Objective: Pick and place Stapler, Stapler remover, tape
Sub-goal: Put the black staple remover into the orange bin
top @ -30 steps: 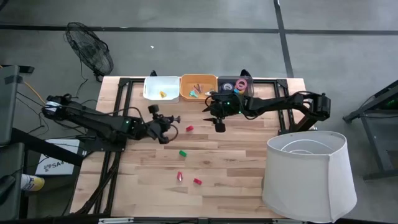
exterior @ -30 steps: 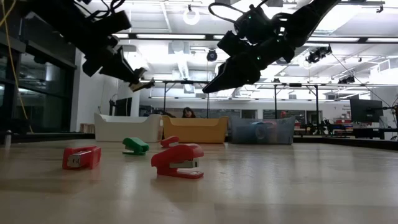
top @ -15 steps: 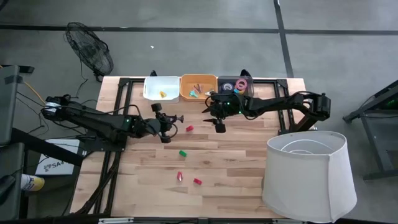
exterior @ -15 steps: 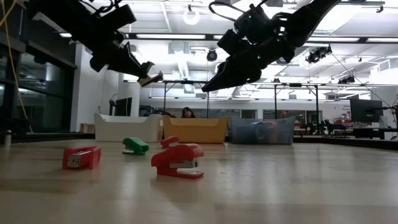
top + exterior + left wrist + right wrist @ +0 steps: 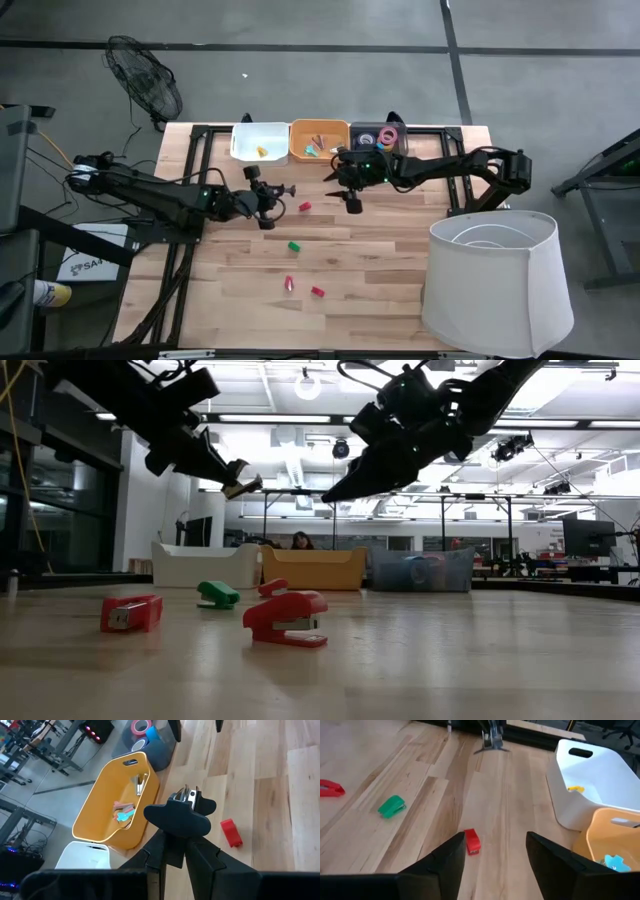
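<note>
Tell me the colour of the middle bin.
The middle bin is orange-yellow; the left wrist view shows it best.

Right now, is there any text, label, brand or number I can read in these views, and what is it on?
"SA": the only letters that can be made out, cut off, on a white sign on the floor left of the table in the high view.
Staplers, bins, tape rolls: no print that can be made out.
Low view: nothing in the room behind can be read.
</note>
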You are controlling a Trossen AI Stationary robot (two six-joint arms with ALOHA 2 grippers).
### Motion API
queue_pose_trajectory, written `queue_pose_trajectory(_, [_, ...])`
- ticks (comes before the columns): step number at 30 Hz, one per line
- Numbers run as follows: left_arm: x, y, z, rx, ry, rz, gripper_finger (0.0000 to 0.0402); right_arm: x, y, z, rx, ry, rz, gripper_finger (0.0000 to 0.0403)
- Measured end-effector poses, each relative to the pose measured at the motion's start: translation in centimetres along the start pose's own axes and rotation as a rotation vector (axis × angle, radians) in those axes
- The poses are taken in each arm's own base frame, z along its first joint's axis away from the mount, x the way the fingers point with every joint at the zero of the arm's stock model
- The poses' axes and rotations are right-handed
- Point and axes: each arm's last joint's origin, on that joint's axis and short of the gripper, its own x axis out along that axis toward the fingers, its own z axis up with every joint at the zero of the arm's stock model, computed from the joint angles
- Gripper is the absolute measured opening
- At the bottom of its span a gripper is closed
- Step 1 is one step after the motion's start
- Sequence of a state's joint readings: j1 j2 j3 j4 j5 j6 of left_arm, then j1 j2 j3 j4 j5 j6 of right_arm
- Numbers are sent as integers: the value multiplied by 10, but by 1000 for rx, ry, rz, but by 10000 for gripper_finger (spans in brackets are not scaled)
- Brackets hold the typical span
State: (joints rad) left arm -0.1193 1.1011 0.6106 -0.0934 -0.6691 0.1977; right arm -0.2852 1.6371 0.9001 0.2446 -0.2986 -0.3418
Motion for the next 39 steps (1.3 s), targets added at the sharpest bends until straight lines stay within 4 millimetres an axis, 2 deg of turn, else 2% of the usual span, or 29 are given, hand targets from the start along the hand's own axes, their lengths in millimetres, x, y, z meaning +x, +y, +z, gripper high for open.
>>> queue_pose_trajectory(12, [10, 13, 1, -3, -19, -17, 49, 1, 3, 12, -74, -109, 1, 255])
queue_pose_trajectory(29, [8, 17, 18, 17, -186, -15, 49, 4, 19, 40, -210, -328, -82, 257])
queue_pose_trajectory(39, [7, 18, 21, 33, -223, -5, 49, 22, 27, 34, -226, -368, -77, 252])
